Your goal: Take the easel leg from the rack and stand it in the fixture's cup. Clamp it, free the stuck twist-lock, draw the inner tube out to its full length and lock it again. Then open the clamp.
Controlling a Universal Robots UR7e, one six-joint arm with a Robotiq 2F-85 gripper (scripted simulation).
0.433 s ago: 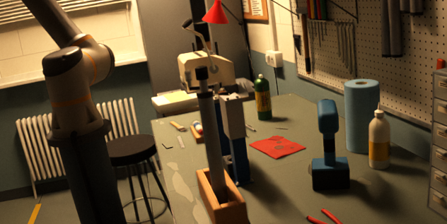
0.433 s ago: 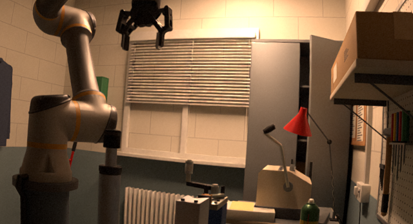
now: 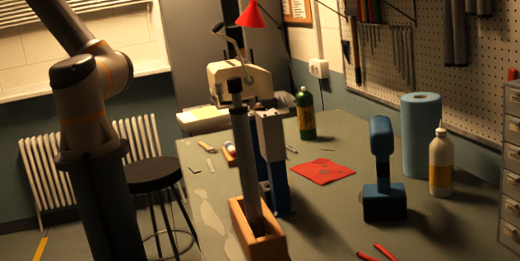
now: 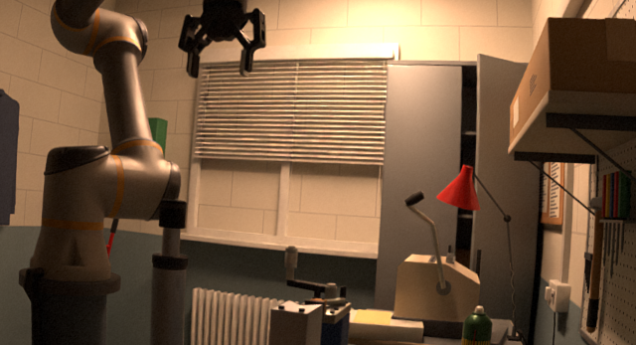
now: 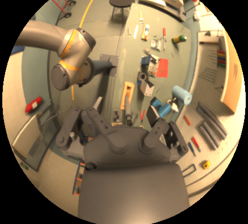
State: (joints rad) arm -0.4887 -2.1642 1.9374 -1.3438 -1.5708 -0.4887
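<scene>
My gripper [image 4: 218, 66] hangs high above the workbench, open and holding nothing, far over the easel leg [image 3: 246, 149]. The leg is a grey tube with a dark collar and a narrower inner tube topped by a black cap, and it stands leaning in a wooden rack box [image 3: 257, 231] at the bench's near edge. From the wrist camera the leg [image 5: 128, 109] and the rack [image 5: 127, 95] lie far below. Just behind the rack stands the fixture [image 3: 272, 161], a blue post with a grey block on top. Its cup is hidden.
The robot's own arm and base [image 3: 88, 132] fill the left side. On the bench stand a blue paper roll [image 3: 419, 134], a white glue bottle [image 3: 440, 163], a blue-handled tool on a block [image 3: 382, 169], a green can [image 3: 306, 113] and a red cloth [image 3: 323, 170].
</scene>
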